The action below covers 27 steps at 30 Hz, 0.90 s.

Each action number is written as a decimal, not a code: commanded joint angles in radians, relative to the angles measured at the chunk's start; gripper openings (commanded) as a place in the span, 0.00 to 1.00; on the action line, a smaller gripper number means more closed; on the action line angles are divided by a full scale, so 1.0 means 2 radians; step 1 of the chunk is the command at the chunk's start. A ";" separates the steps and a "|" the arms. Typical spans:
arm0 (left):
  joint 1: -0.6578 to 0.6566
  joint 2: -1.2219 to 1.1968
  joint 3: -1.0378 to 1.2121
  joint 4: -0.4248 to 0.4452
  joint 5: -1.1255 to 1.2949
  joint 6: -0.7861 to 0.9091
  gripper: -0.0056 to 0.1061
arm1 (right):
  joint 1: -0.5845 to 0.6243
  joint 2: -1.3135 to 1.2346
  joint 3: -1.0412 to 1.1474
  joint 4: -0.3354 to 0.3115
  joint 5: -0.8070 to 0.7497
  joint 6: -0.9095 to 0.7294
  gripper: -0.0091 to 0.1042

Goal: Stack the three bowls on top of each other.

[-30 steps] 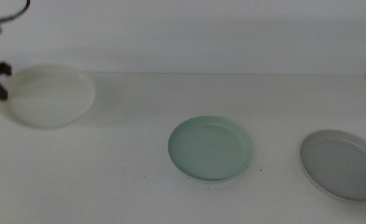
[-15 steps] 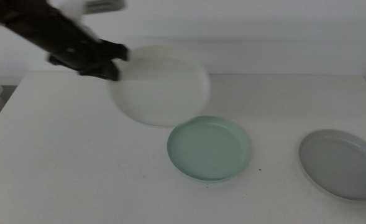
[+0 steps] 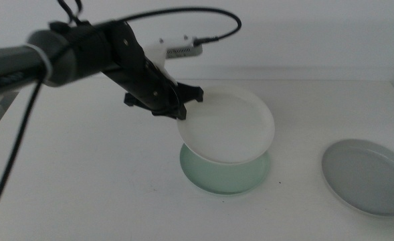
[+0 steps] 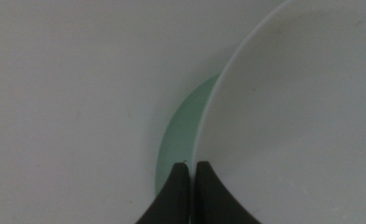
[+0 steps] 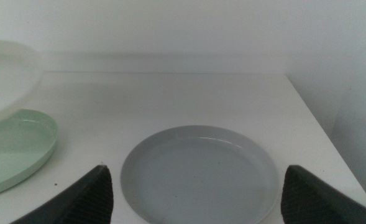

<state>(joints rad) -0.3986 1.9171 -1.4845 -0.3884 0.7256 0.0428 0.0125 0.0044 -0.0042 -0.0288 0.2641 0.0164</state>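
Green bowl (image 3: 218, 179): mostly covered by the white bowl (image 3: 229, 125) in the middle view. Grey bowl (image 3: 367, 175): right rim cut by the frame edge.

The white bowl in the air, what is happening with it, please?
The left gripper, jaws shut on its rim, holds the shallow round white bowl above the pale mint green bowl on the white table. The grey bowl lies apart, with the right gripper open in front of it.
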 commanded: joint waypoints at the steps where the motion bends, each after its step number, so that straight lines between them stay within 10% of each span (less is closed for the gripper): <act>1: -0.003 0.013 -0.001 -0.008 -0.020 -0.009 0.03 | -0.001 -0.002 0.002 -0.003 -0.004 -0.003 0.77; 27: -0.005 0.056 -0.001 -0.024 0.004 -0.007 0.04 | -0.001 -0.002 0.002 -0.003 -0.004 -0.003 0.77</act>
<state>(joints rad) -0.4085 2.0337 -1.4845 -0.4274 0.7296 0.0371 0.0125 0.0044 -0.0042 -0.0288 0.2641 0.0164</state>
